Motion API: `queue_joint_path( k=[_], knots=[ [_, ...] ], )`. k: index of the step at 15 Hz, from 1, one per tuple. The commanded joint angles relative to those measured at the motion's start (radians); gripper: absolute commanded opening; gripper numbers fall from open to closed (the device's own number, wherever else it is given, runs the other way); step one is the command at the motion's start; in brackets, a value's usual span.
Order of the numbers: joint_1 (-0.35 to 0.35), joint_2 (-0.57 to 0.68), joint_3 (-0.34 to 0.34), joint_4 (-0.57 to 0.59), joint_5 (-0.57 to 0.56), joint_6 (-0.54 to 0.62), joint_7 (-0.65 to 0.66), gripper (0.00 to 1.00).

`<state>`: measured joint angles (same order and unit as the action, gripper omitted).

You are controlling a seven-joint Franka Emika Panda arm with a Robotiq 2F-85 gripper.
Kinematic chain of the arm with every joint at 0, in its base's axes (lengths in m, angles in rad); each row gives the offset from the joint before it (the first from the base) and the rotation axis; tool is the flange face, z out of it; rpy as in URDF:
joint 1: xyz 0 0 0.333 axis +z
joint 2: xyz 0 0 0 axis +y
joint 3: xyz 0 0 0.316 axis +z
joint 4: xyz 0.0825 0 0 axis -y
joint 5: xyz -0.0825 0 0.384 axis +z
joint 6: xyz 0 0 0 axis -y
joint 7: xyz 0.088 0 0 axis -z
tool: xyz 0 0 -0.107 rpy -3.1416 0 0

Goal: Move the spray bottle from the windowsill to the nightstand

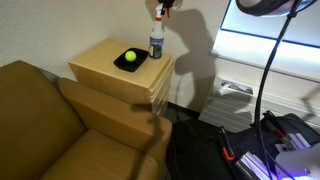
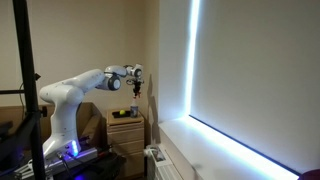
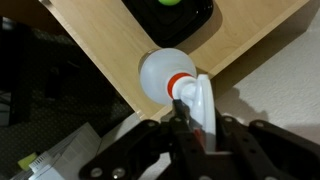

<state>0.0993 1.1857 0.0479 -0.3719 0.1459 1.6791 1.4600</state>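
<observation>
Wooden table [image 1: 100, 62] carries the bottle [image 1: 156, 42] upright at its right corner, straight below the hand [image 1: 160, 10], clenched on its white head.

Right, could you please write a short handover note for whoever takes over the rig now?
Gripper: appears shut on the spray head of the bottle.
Bottle: upright at the nightstand, near a corner, beside the tray holding the ball. Cannot tell whether it is resting on the top or just above it.
Done: bottle is off the windowsill.
Left: check that it stands, open the jaws, lift away.
</observation>
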Motion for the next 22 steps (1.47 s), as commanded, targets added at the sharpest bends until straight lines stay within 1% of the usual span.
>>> queue_joint_path(
  k=[1,6,7,8,9,11,12,14,15,16,18,20,22],
  knots=[
    [0.001,0.014,0.007,0.028,0.007,-0.015,-0.002,0.06],
    [0.027,-0.008,-0.01,0.004,-0.028,-0.015,-0.031,0.06],
    [0.03,-0.01,-0.008,0.002,-0.032,-0.031,-0.032,0.4],
    [0.03,-0.012,-0.001,0.003,-0.03,-0.058,-0.039,0.5],
    [0.034,-0.013,-0.002,0.003,-0.031,-0.073,-0.041,0.55],
    [0.038,-0.029,0.01,0.005,-0.02,-0.148,-0.057,0.7],
    [0.039,-0.063,0.018,-0.027,-0.017,-0.168,-0.072,0.77],
    [0.047,-0.096,0.011,-0.024,-0.027,-0.24,-0.086,0.9],
    [0.055,-0.124,-0.004,-0.023,-0.043,-0.285,-0.086,0.98],
    [0.058,-0.153,-0.009,-0.022,-0.05,-0.33,-0.083,1.0],
    [0.065,-0.219,-0.022,-0.015,-0.07,-0.425,-0.074,1.0],
    [0.065,-0.277,-0.02,0.007,-0.077,-0.443,-0.093,1.0],
    [0.054,-0.34,-0.001,0.019,-0.055,-0.422,-0.108,1.0]
  ],
)
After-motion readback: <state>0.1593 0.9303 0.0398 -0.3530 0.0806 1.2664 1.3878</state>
